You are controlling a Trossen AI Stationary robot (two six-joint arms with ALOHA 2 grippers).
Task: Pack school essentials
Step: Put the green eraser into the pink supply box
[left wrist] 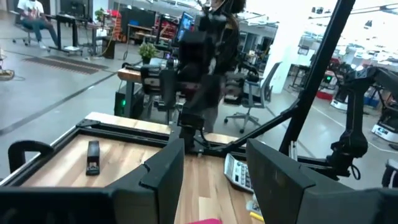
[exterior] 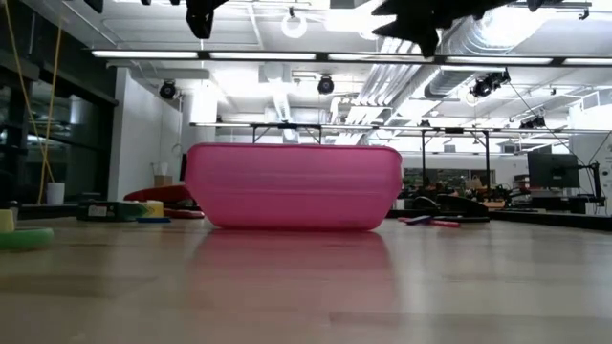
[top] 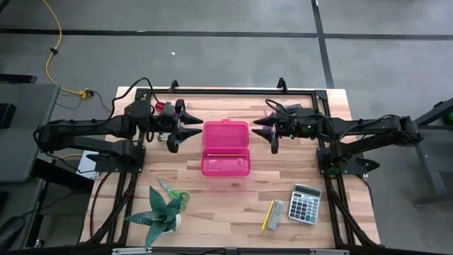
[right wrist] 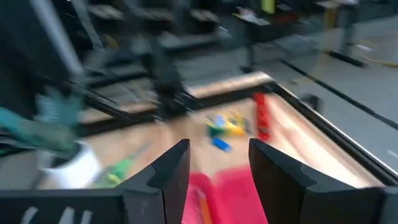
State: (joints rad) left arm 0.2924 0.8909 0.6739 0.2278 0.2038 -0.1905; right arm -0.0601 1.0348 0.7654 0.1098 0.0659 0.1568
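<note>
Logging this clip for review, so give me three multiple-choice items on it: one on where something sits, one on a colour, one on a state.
1. Where is the calculator?
A. inside the case
B. on the table toward the right arm's side, near the front edge
C. beside the plant

2. What colour is the hinged case?
A. pink
B. blue
C. grey

3. How are the two grippers?
A. both clamped on the case
B. left one holding scissors
C. both open, holding nothing, either side of the case

Answers:
1 B, the high view shows it next to the yellow pencil and grey block.
2 A, pink in both the high and low views.
3 C, the left gripper and right gripper flank the case with fingers apart.
</note>
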